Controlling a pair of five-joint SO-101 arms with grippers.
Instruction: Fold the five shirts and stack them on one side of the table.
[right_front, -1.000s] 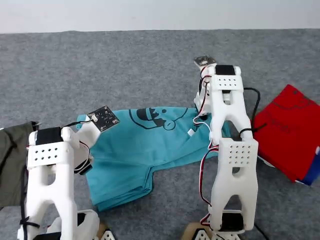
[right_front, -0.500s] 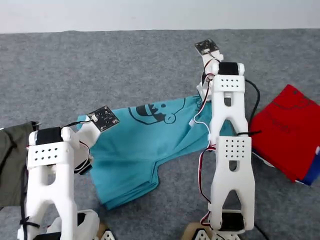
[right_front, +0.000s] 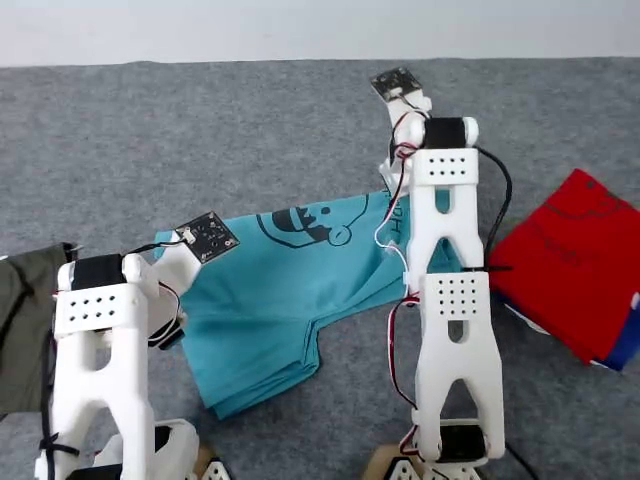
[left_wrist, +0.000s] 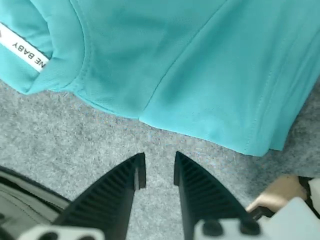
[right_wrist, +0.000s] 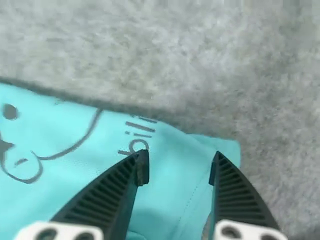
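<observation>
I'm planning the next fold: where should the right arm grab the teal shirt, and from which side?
Probably the teal shirt's far corner on the right arm's side. It lies flat, with a free edge on the grey mat. The right gripper hangs open just above it, so come straight down and pinch across that edge.

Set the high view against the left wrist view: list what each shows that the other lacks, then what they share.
High view's own: the folded red shirt at the table's right side, an olive shirt at the left edge, the dark cartoon print on the teal shirt, and the white left arm and right arm. Left wrist view's own: the white neck label at the collar, and the left gripper, fingers slightly apart over bare cover just off the shirt's edge. Shared: the teal shirt and the grey table cover.
</observation>
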